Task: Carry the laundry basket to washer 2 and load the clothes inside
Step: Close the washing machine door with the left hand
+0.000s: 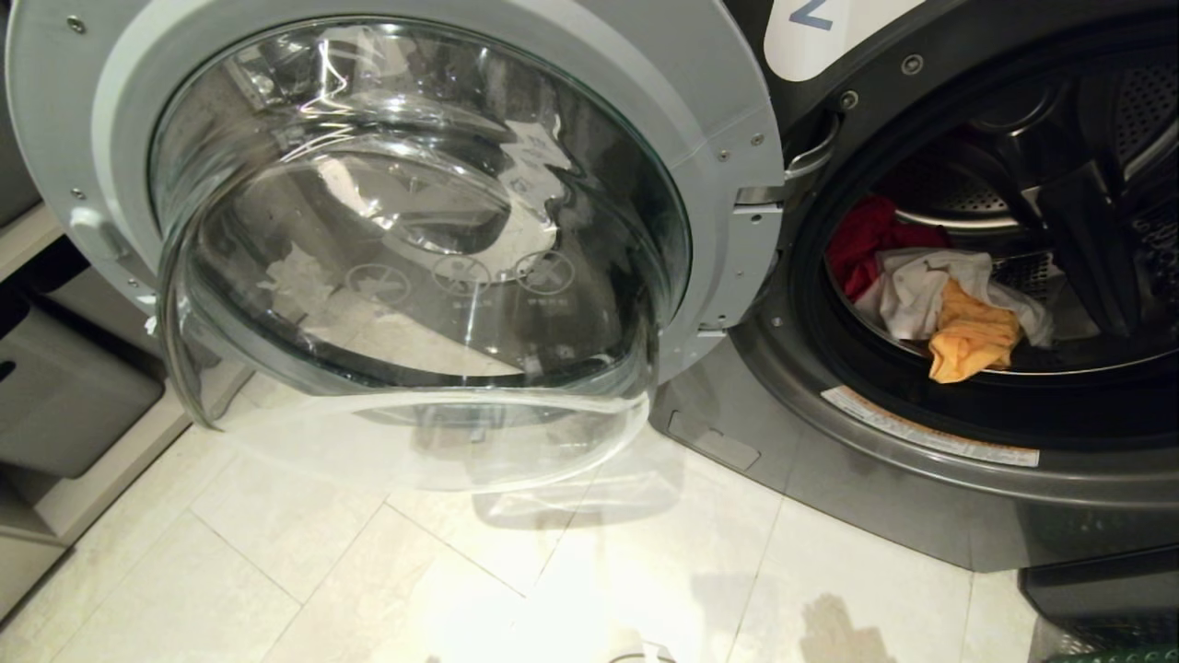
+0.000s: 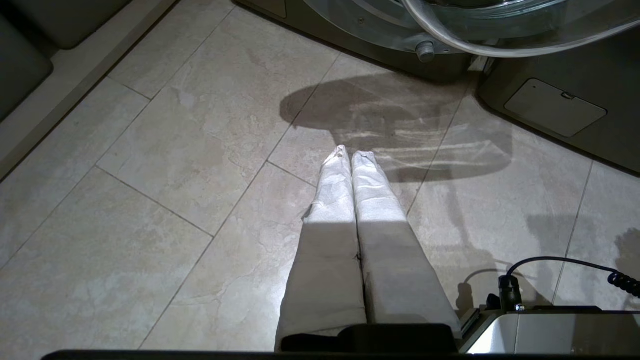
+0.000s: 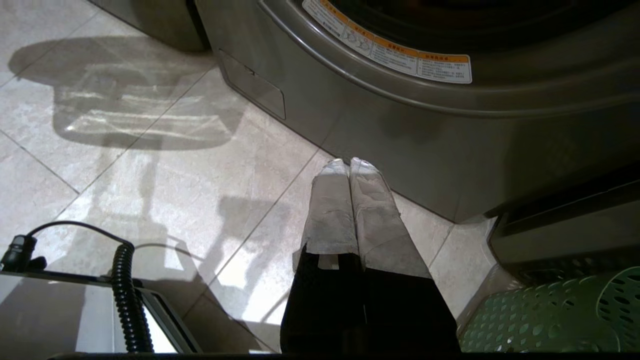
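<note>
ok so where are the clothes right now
In the head view, the clothes lie inside the drum of washer 2, on the right, just behind its open door.

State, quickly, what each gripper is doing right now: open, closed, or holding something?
Left gripper: closed, holding nothing, above the floor tiles.
Right gripper: closed, holding nothing, low in front of washer 2.

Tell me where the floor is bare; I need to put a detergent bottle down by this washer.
Bare tiles lie below the open door, bordered by grey units on the left and washer 2 on the right. It is crowded near the laundry basket.
</note>
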`<state>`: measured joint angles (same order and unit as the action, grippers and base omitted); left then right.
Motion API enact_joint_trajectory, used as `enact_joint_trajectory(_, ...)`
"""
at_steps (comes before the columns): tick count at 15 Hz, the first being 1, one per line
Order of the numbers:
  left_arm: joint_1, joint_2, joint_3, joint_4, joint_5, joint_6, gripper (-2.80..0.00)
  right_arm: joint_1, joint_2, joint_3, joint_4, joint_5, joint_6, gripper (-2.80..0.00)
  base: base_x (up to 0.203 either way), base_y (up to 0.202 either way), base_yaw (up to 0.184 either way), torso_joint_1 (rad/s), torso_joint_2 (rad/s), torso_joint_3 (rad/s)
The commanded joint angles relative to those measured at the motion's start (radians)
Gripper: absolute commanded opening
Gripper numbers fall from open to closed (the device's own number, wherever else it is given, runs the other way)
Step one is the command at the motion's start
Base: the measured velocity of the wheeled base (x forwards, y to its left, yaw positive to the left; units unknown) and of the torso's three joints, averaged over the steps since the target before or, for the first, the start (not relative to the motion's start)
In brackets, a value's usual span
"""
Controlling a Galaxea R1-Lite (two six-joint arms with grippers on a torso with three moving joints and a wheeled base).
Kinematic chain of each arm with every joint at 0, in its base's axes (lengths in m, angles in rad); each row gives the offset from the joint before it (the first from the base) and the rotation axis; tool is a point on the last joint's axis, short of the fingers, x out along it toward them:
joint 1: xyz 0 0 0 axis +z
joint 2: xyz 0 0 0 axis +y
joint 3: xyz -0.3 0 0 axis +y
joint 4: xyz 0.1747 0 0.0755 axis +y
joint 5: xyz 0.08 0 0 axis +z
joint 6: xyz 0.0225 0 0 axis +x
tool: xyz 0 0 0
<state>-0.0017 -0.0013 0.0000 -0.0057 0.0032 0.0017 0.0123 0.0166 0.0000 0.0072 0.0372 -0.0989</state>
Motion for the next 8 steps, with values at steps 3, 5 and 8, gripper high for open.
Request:
enact_joint_trajectory(3,0.000,0.000,0.000,0.000,0.000,0.000,-2.80,0.000,-0.017,0.002,0.000,0.004,-0.033,-2.80,0.000,0.000,0.000,0.000,0.00,0.000)
enact_joint_trajectory(5,0.000,0.000,0.000,0.000,0.000,0.000,-2.80,-0.002,-0.017,0.002,-0.001,0.006,-0.050,-2.80,0.000,0.000,0.000,0.000,0.00,0.000)
enact_joint_trajectory(8,0.000,0.000,0.000,0.000,0.000,0.000,-2.80,0.000,-0.017,0.002,-0.003,0.006,-0.062,-2.80,0.000,0.000,0.000,0.000,0.00,0.000)
